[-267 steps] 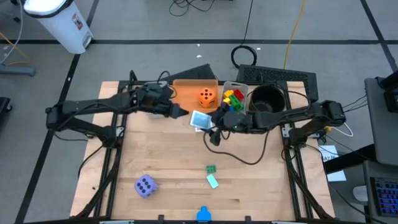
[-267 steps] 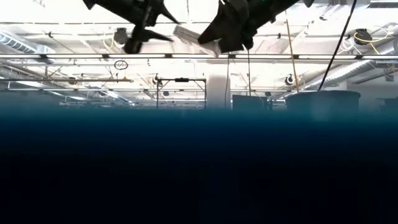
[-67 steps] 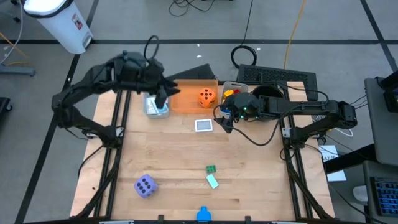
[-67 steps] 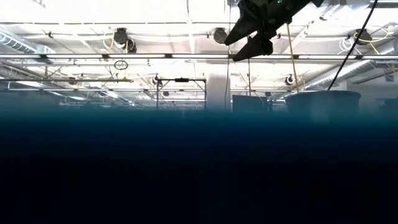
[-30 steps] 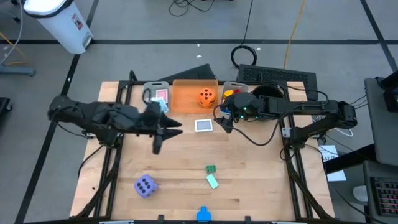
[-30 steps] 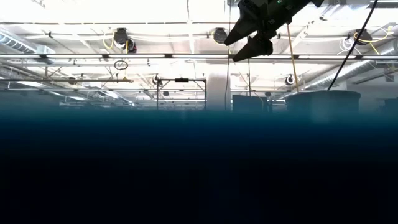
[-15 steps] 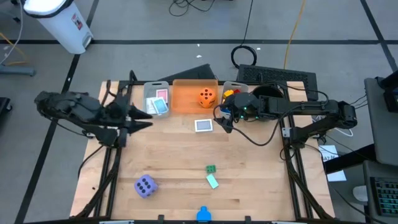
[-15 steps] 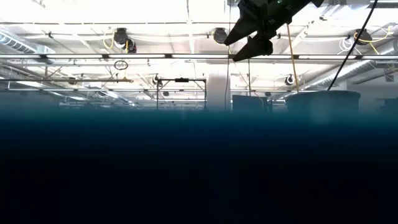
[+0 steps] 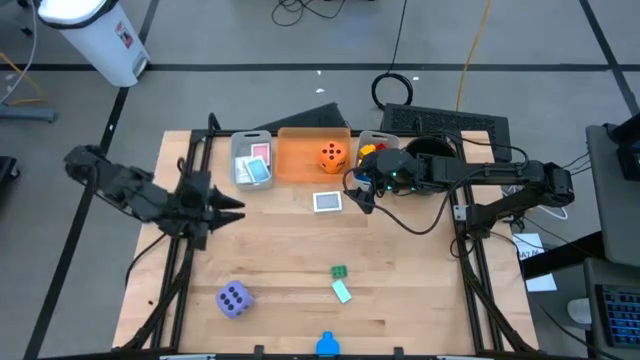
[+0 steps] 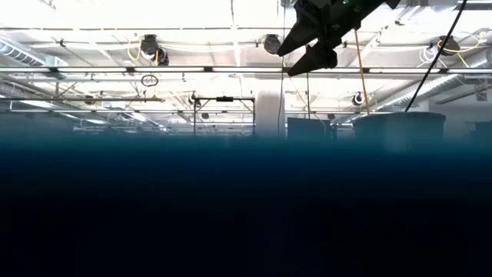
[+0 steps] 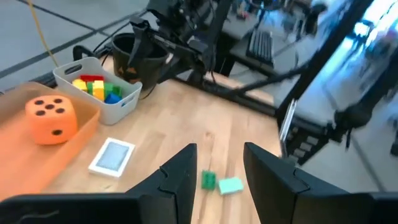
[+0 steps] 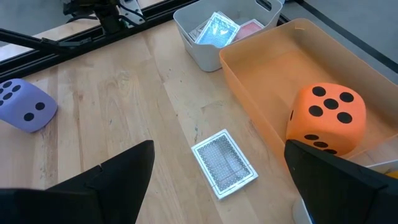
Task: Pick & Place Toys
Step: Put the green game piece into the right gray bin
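Meanwhile, your left gripper (image 9: 232, 203) hangs at the table's (image 9: 400, 300) left edge, fingers (image 11: 180, 177) parted and empty. Your right gripper (image 9: 352, 196) hovers spread wide just right of a picture card (image 9: 327, 201) at upper centre. Above it, the orange die (image 9: 333, 155) sits in the orange bin (image 9: 300, 160); the purple die (image 9: 233, 298) lies lower left, with a green brick (image 9: 339, 271) at lower centre.

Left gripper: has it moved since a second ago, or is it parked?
Yes. In the high view the left gripper has pulled back toward the table's left edge, away from the orange bin, and is empty.
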